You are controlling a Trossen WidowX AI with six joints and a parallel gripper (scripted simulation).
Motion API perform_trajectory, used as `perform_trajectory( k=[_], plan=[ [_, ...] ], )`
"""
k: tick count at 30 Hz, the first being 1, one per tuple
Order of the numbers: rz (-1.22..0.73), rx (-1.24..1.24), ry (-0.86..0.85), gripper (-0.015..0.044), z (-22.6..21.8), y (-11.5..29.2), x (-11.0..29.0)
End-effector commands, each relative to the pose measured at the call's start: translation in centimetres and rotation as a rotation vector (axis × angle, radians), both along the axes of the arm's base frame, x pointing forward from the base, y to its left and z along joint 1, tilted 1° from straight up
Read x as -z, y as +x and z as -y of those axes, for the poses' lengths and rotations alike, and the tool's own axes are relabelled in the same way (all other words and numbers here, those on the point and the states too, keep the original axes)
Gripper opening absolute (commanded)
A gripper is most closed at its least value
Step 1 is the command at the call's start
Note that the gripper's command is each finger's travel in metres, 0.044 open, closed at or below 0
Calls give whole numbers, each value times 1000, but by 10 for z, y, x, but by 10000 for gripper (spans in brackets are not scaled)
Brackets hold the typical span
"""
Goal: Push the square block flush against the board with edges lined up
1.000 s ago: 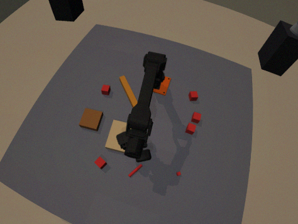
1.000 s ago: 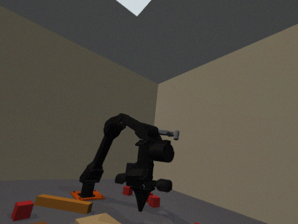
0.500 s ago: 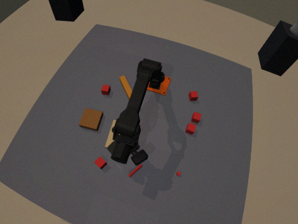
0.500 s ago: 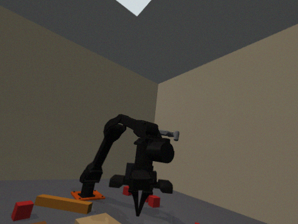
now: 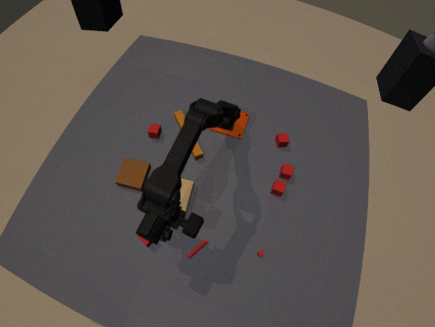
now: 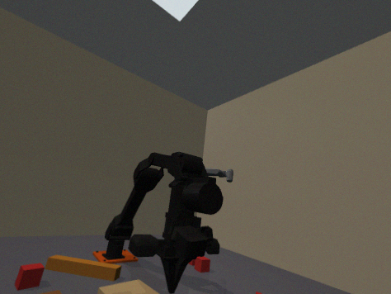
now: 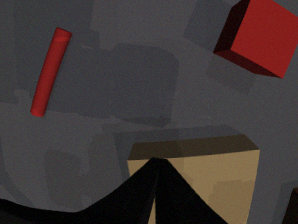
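Observation:
The flat tan square block [image 5: 187,195] [image 6: 129,286] [image 7: 222,181] lies on the grey mat, mostly hidden under my arm in the overhead view. The long orange board [image 5: 197,151] [image 6: 82,267] lies further back towards the arm's base, apart from the block. My gripper [image 5: 153,233] [image 6: 173,284] [image 7: 158,165] is shut on nothing and points down at the mat. In the wrist view its tips overlap the block's upper edge, left of its middle; I cannot tell whether they touch it.
A brown flat square [image 5: 133,174] lies left of the arm. A red cube [image 5: 145,241] [image 7: 262,32] and a red rod [image 5: 197,248] [image 7: 49,71] lie close to the gripper. More red cubes [image 5: 154,130] [image 5: 282,140] [image 5: 286,171] are scattered. Dark boxes [image 5: 406,73] stand beyond the mat.

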State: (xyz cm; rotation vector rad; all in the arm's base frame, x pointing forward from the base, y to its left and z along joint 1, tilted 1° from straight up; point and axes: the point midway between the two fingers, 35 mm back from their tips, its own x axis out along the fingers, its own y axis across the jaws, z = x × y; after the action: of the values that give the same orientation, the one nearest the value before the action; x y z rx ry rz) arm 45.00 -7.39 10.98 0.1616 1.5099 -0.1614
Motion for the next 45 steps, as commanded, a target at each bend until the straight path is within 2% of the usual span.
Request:
perform_trajectory(
  k=[1, 4, 12, 17, 19, 45],
  plan=[
    [0, -147, -11, 0, 15, 7, 0],
    [-1, -223, -18, 0, 23, 9, 0],
    [-1, -229, -18, 0, 23, 10, 1],
    [0, -229, -18, 0, 24, 14, 47],
    [-1, -229, -18, 0, 24, 13, 54],
    [-3, -229, -18, 0, 26, -15, 55]
  ],
)
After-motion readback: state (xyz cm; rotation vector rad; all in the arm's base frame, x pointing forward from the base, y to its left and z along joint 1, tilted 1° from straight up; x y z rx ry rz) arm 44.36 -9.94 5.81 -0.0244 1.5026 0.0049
